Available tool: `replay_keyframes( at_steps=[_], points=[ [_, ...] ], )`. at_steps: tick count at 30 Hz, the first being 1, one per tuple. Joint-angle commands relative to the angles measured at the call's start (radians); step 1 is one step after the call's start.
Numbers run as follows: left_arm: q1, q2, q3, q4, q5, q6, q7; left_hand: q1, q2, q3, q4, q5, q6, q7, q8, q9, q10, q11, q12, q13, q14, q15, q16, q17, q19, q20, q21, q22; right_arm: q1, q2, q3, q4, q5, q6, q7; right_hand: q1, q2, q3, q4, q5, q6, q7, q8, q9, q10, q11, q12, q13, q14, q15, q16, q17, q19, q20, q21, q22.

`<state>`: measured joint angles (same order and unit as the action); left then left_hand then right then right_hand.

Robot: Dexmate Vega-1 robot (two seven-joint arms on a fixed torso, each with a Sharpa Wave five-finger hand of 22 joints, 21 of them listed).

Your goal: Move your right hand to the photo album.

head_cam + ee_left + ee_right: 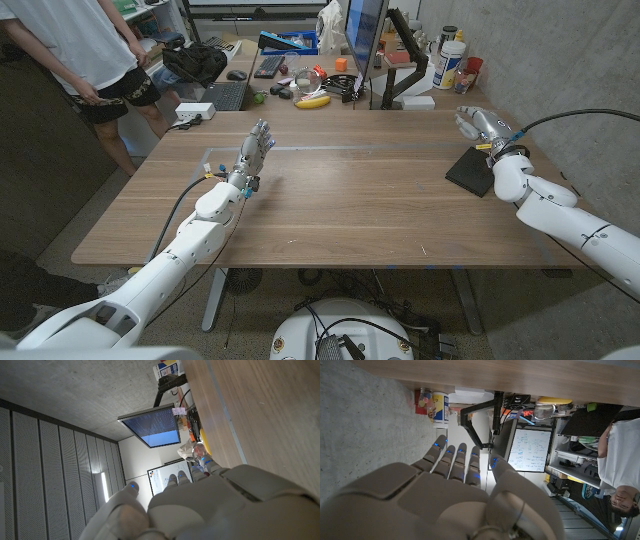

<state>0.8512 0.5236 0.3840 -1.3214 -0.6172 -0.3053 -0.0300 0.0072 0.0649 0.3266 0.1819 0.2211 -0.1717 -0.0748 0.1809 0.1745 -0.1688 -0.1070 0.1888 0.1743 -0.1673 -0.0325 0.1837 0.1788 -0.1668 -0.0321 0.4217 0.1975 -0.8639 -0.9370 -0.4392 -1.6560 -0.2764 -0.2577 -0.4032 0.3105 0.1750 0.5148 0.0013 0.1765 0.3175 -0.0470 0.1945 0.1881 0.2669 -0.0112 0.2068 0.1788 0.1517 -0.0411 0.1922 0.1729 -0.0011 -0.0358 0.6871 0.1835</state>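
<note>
The photo album [470, 170] is a flat dark square lying near the table's right edge in the head view. My right hand [481, 127] hovers just beyond and above its far edge, fingers straight and apart, holding nothing; the wrist crosses the album's right corner. In the right wrist view the same hand [455, 485] has its fingers [451, 456] stretched out with gaps between them. My left hand [255, 150] stands raised over the table's left middle, fingers extended and empty, and its back [215, 510] fills the lower part of the left wrist view.
A monitor [364, 40] on an arm, a banana [312, 101], a keyboard [270, 66], a laptop [224, 95] and containers [450, 62] crowd the far desk. A person [90, 55] stands at the far left. The concrete wall lies close to the right edge.
</note>
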Motion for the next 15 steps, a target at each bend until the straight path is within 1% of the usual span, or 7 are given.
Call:
replay_keyframes(
  at_steps=[1, 6, 7, 13, 15],
  points=[
    [-0.002, 0.000, 0.001, 0.008, -0.002, 0.002, -0.005, 0.004, 0.087, -0.002, 0.001, 0.005, -0.059, -0.001, 0.006, 0.004, -0.018, -0.005, 0.006, 0.004, -0.077, -0.056, 0.004, 0.004, -0.090, -0.082, -0.001, 0.004, 0.007, -0.003, -0.021, -0.005, -0.022, -0.033, 0.014, 0.015, 0.003, 0.007, -0.010, 0.005, 0.003, -0.009, -0.003, 0.002, -0.003, -0.003, 0.000, 0.003, -0.002, -0.010, -0.001, 0.002, -0.002, -0.059, -0.004, 0.002],
    [-0.002, 0.001, 0.000, 0.010, -0.002, 0.001, -0.005, 0.004, 0.087, -0.002, 0.001, 0.005, -0.059, -0.002, 0.006, 0.004, -0.019, -0.005, 0.006, 0.004, -0.078, -0.057, 0.004, 0.004, -0.090, -0.082, -0.002, 0.004, 0.013, -0.003, -0.030, -0.003, -0.031, -0.042, 0.020, 0.023, -0.002, 0.007, -0.018, 0.006, 0.003, -0.005, -0.003, 0.002, -0.002, 0.000, 0.000, 0.003, 0.000, -0.006, -0.001, 0.001, 0.001, -0.056, -0.004, 0.002],
    [-0.002, 0.001, -0.001, 0.010, -0.003, 0.001, -0.005, 0.004, 0.087, -0.002, 0.001, 0.005, -0.059, -0.001, 0.006, 0.004, -0.018, -0.006, 0.006, 0.004, -0.078, -0.056, 0.004, 0.004, -0.090, -0.082, -0.001, 0.004, 0.013, -0.003, -0.032, -0.002, -0.032, -0.043, 0.021, 0.027, -0.004, 0.006, -0.022, 0.006, 0.004, -0.005, -0.003, 0.002, 0.001, 0.008, 0.001, 0.003, 0.000, -0.006, -0.001, 0.001, 0.002, -0.056, -0.004, 0.001],
    [-0.003, 0.002, 0.000, 0.010, -0.004, 0.004, -0.007, 0.004, 0.087, -0.003, 0.001, 0.005, -0.059, -0.001, 0.006, 0.004, -0.018, -0.004, 0.007, 0.004, -0.077, -0.055, 0.004, 0.004, -0.090, -0.083, -0.002, 0.004, 0.021, -0.006, -0.043, -0.002, -0.043, -0.057, 0.034, 0.033, -0.007, 0.005, -0.028, 0.007, 0.009, -0.004, -0.001, 0.002, 0.001, 0.001, 0.001, 0.003, 0.002, -0.007, -0.001, 0.000, 0.005, -0.054, -0.005, 0.001],
    [-0.003, 0.002, 0.000, 0.011, -0.004, 0.004, -0.007, 0.004, 0.087, -0.003, 0.000, 0.005, -0.059, -0.001, 0.005, 0.004, -0.017, -0.004, 0.007, 0.004, -0.078, -0.055, 0.004, 0.004, -0.090, -0.082, -0.002, 0.004, 0.022, -0.006, -0.045, -0.002, -0.044, -0.060, 0.038, 0.035, -0.007, 0.004, -0.030, 0.007, 0.013, -0.004, 0.001, 0.002, 0.003, 0.002, 0.002, 0.003, 0.005, -0.006, 0.000, 0.001, 0.006, -0.054, -0.005, 0.001]
  ],
)
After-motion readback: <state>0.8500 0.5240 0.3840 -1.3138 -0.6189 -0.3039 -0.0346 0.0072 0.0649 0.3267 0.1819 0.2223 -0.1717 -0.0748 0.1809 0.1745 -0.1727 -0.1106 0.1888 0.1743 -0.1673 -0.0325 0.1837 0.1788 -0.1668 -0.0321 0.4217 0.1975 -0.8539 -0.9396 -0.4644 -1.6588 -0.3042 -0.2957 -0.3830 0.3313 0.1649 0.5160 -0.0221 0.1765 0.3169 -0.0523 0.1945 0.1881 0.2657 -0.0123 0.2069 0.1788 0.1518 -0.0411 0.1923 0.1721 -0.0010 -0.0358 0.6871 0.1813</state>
